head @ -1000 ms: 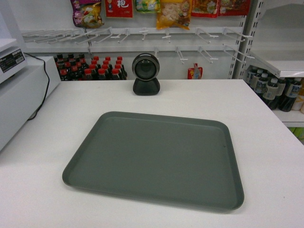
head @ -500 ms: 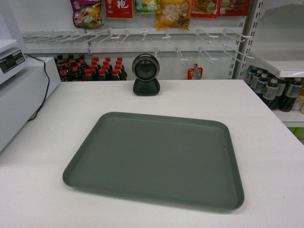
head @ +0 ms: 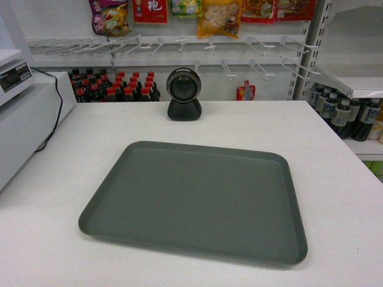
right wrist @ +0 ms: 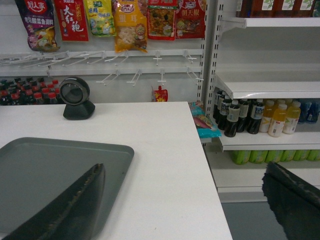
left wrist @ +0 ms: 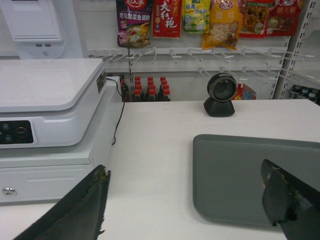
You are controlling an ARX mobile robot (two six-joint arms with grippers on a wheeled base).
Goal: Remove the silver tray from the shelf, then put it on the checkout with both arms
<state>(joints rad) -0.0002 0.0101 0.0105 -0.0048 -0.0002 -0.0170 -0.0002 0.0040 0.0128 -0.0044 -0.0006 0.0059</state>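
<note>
Silver tray (head: 194, 200) is lying flat on the white checkout (head: 335, 167), filling the lower middle of the head frame, its bare grey-green surface carrying nothing and its rounded corners all resting on the counter top. No arm or pincer is showing in that frame.

In the left wrist frame the same tray (left wrist: 250, 175) is occupying the lower right, and the left gripper (left wrist: 192, 200) is standing spread wide, one finger at the lower left edge over the bare counter and the other at the lower right corner over the tray, neither seen pressing on it. In the right wrist frame the tray (right wrist: 55, 170) is sitting at the lower left, and the right gripper (right wrist: 187, 200) is likewise gaping, one finger overlapping the tray's near right part and the other at the lower right corner, past the counter's edge; nothing is between the fingers.

Behind the tray, at the upper middle of the head frame, a round black scanner (head: 184, 94) is standing on the counter. A white register (left wrist: 47, 107) is sitting at the left. Red-capped bottles (head: 114, 86) and hanging snack packets (head: 218, 15) are lining the back wall, and a white shelf (right wrist: 270, 87) with drinks is showing at the right.
</note>
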